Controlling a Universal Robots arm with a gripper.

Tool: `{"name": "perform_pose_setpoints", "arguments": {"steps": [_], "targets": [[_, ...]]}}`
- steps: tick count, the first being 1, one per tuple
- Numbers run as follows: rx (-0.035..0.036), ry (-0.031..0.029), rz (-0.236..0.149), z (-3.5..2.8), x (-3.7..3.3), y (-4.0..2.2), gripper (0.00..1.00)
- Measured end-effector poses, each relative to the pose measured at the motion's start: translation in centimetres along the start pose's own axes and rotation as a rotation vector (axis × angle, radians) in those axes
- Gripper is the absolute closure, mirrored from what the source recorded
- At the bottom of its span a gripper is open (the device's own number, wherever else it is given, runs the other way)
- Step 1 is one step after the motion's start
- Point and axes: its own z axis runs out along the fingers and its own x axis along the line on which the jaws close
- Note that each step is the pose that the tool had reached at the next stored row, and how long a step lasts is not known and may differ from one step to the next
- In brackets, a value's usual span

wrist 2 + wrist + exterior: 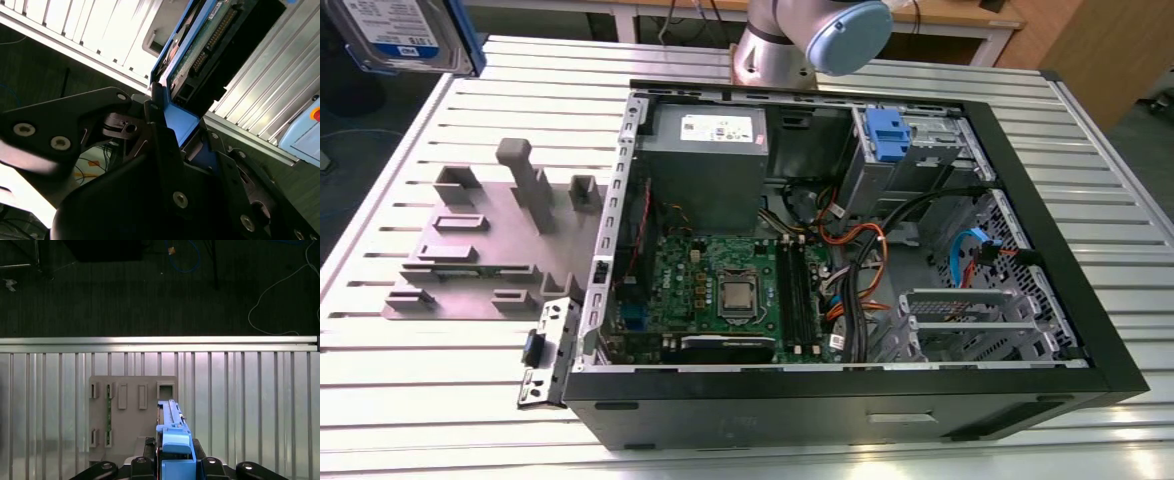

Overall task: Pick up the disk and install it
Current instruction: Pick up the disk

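grip: black pincer (175, 465) closed on flat silver disk in blue plastic bracket (171, 420).
risk: bracket-edge hold likely lets disk tilt or slip.

The arm (781, 50) stands at the far edge of the counter (440, 400) in the exterior view, a silver link topped by a blue-capped joint. In both wrist views the hand (176, 464) (181, 131) hangs clear above the counter. Its black fingers (159, 135) are clamped from both sides on the blue bracket of the disk (175, 440), which is held on edge between them.
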Motion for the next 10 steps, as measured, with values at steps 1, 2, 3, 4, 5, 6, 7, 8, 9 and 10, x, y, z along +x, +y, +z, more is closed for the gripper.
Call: {"name": "perform_pose_setpoints", "arguments": {"steps": [1, 2, 3, 4, 5, 6, 7, 8, 9, 10], "targets": [[0.0001, 0.0, 0.0, 0.0, 0.13, 0.0, 0.64], [0.0001, 0.0, 0.0, 0.0, 0.24, 0.0, 0.64], [0.0001, 0.0, 0.0, 0.0, 0.34, -0.01, 0.64], [0.0001, 0.0, 0.0, 0.0, 0.42, -0.01, 0.64], [0.0001, -0.0001, 0.0, 0.0, 0.45, -0.01, 0.64], [0.0001, 0.0, 0.0, 0.0, 0.45, -0.01, 0.64], [0.0001, 0.0, 0.0, 0.0, 0.46, -0.01, 0.64], [0.0001, 0.0, 0.0, 0.0, 0.47, -0.01, 0.64], [0.0001, 0.0, 0.0, 0.01, 0.47, -0.02, 0.64], [0.0002, -0.0001, 0.0, 0.01, 0.47, -0.03, 0.64]]}}
